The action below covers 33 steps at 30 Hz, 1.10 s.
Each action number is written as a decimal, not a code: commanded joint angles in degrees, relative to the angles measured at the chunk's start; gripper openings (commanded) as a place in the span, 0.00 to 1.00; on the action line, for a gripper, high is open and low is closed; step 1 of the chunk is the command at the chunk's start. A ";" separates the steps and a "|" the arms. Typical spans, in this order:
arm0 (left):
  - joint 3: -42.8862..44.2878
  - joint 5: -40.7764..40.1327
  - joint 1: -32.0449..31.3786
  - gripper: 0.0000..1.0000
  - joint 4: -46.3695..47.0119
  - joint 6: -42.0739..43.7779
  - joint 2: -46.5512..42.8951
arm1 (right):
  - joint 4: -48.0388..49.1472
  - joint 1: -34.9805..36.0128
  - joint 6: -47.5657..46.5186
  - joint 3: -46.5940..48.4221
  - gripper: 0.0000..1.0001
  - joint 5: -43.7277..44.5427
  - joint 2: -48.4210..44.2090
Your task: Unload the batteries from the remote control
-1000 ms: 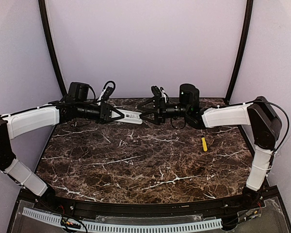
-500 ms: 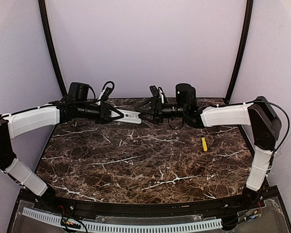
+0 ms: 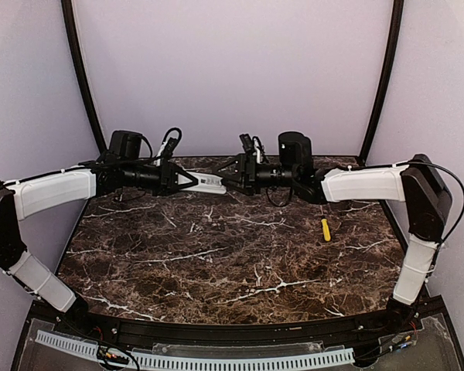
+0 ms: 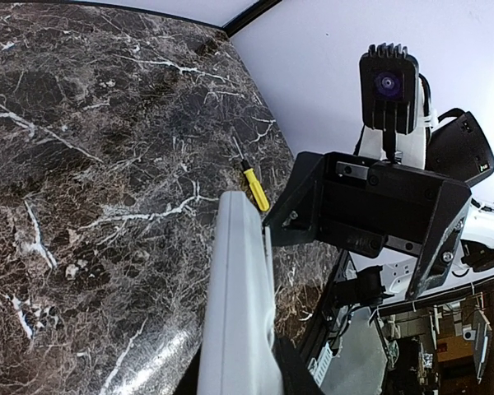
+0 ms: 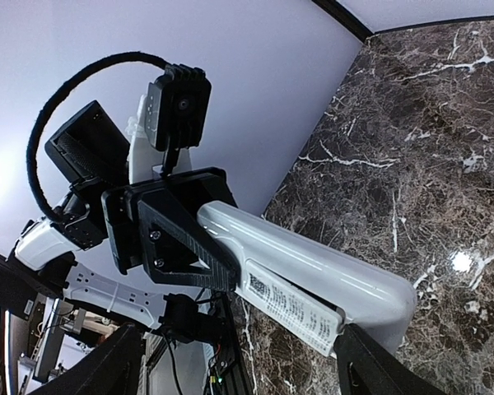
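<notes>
Holding the remote control (image 3: 210, 184) up in the air over the far side of the table (image 3: 216, 263), the left claw (image 3: 190, 182) pinches one end. The right claw (image 3: 227, 179) sits spread wide with one finger against the back near the free end, not gripping it. To me this is the opening step, working at the back with one fingertip to get it open. Next move needs the right claw to keep pushing at the back of that slim bar without twisting it. No batteries in sight. The sticker (image 5: 292, 309) has fine print, way too small to read. A yellow screwdriver (image 3: 325, 229) lies off to the right.

Printed label (image 5: 290, 311) on remote control (image 5: 313, 265), lettering too small to read
</notes>
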 commanded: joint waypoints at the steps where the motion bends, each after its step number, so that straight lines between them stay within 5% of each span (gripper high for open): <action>1: 1.88 6.79 -2.12 0.00 9.56 0.67 -1.22 | 5.39 4.55 4.73 -0.92 0.80 -6.55 -0.21; 16: 3.31 -1.71 -3.42 0.00 1.73 9.29 -4.11 | 24.63 3.60 20.90 -2.73 0.80 -11.69 3.93; 33: 3.57 -8.67 -3.64 0.00 -2.50 11.27 -5.12 | 25.26 3.87 21.50 -3.54 0.80 -11.82 3.45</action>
